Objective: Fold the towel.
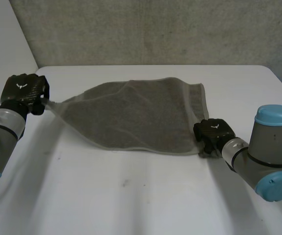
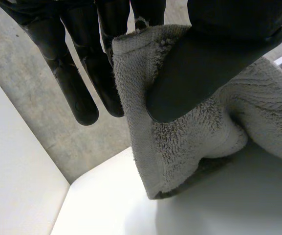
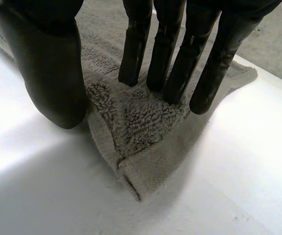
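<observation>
We see the grey towel [image 1: 141, 117] spread over the middle of the white table [image 1: 131, 196], its long side running from 9 o'clock to 3 o'clock, mostly flat with soft creases. At the towel's 9 o'clock end the cloth narrows to a stretched point that rises off the table into the left hand [image 1: 24, 92], which sits near the table's 10 o'clock corner at the end of the left arm [image 1: 1, 129]. In the left wrist view the thumb [image 2: 204, 63] clamps that corner of the towel [image 2: 180, 142] against the fingers [image 2: 106, 73], so this hand is grasping the towel; below the pinch the cloth hangs in a thick fold whose lower edge is clear of the table [image 2: 204, 205]. The right hand [image 1: 213, 133] rests at the towel's 4 o'clock corner, with the right arm [image 1: 258, 156] reaching in from 4 o'clock. In the right wrist view its fingers [image 3: 175, 63] are straight, their tips pressing down on the towel [image 3: 141, 122], and the thumb [image 3: 53, 73] stands at the cloth's edge beside them; a low ridge of terry is pushed up between thumb and fingers, while the hemmed corner lies flat on the table [image 3: 238, 161] just past the fingertips. We read this hand as released, pressing and not gripping. A grey textured wall [image 1: 155, 29] stands behind the table at 12 o'clock.
</observation>
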